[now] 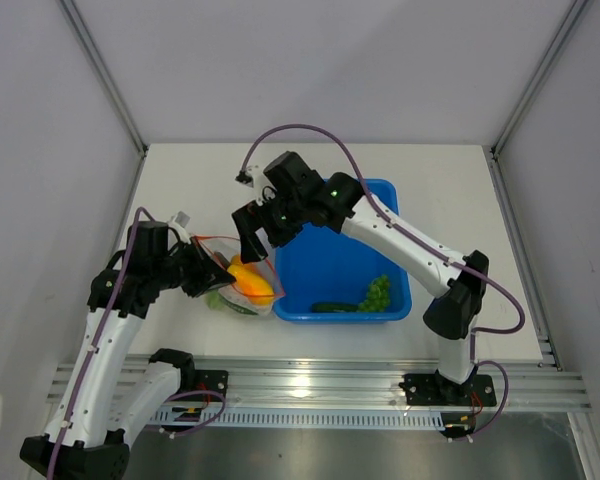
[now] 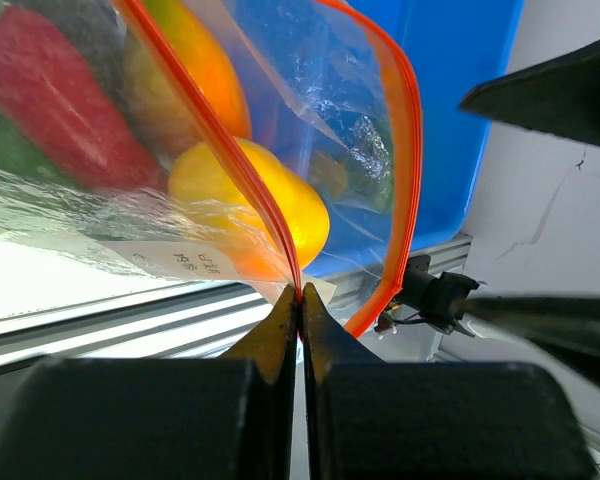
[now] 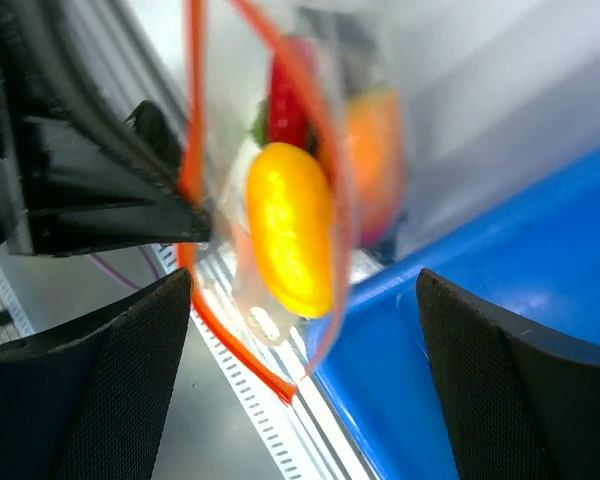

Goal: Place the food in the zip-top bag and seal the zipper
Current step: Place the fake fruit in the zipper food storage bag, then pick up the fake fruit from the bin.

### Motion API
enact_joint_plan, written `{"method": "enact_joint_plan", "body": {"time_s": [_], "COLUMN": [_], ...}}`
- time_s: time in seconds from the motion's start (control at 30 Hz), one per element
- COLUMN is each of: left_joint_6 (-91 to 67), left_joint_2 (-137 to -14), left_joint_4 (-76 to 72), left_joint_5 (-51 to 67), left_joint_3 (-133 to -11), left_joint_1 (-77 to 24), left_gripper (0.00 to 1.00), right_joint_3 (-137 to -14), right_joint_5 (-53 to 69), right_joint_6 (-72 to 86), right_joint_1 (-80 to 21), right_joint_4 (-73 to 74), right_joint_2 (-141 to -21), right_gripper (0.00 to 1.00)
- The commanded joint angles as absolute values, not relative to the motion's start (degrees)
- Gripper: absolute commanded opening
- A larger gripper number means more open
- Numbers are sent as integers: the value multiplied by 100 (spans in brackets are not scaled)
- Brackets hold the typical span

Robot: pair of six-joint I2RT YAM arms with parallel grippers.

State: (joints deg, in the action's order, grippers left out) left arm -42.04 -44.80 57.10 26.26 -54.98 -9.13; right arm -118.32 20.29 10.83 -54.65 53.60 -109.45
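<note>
The clear zip-top bag (image 1: 248, 290) hangs between the arms, left of the blue tub, its mouth gaping. Inside it are food pieces: a yellow fruit (image 2: 270, 195), an orange fruit (image 2: 205, 70) and a red chili (image 2: 60, 95). My left gripper (image 2: 300, 292) is shut on the red-orange zipper (image 2: 411, 150) partway along one side of the mouth; from above it (image 1: 213, 268) sits at the bag's left. My right gripper (image 1: 262, 243) hovers over the bag's mouth, open, with nothing between its fingers (image 3: 130, 350). The yellow fruit (image 3: 290, 230) shows below it, blurred.
The blue tub (image 1: 395, 230) stands to the right of the bag, touching or nearly touching it. Green grapes (image 1: 377, 292) and a long green vegetable (image 1: 333, 307) lie in its near end. An aluminium rail (image 1: 310, 385) runs along the table's near edge.
</note>
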Motion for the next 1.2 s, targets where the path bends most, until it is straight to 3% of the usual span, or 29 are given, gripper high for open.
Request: {"method": "enact_joint_plan", "body": {"time_s": [0.0, 0.2, 0.47, 0.77, 1.17], "left_joint_6": [-4192, -4175, -4166, -4227, -4377], "left_joint_2": [-4491, -4535, -4526, -4465, -4333], "left_joint_4": [5660, 5608, 5563, 5520, 5247], "left_joint_5": [2751, 2786, 2812, 2874, 2927], "left_joint_3": [-5748, -5722, -5642, -5423, -4755], "left_joint_1": [-914, -914, -914, -914, -914], "left_gripper": [1, 1, 0, 1, 1], "right_joint_3": [-12015, -11321, -10496, -8316, -7146], "right_joint_5": [1117, -798, -1731, -1732, -1266], "right_joint_6": [1546, 2354, 3461, 4613, 5589], "right_joint_1": [-5126, -4650, -4272, -4061, -4078], "right_joint_4": [5607, 5949, 6679, 6488, 5960], "right_joint_2": [-10644, -10178, -10038, -9510, -9554], "right_gripper": [93, 99, 99, 99, 97]}}
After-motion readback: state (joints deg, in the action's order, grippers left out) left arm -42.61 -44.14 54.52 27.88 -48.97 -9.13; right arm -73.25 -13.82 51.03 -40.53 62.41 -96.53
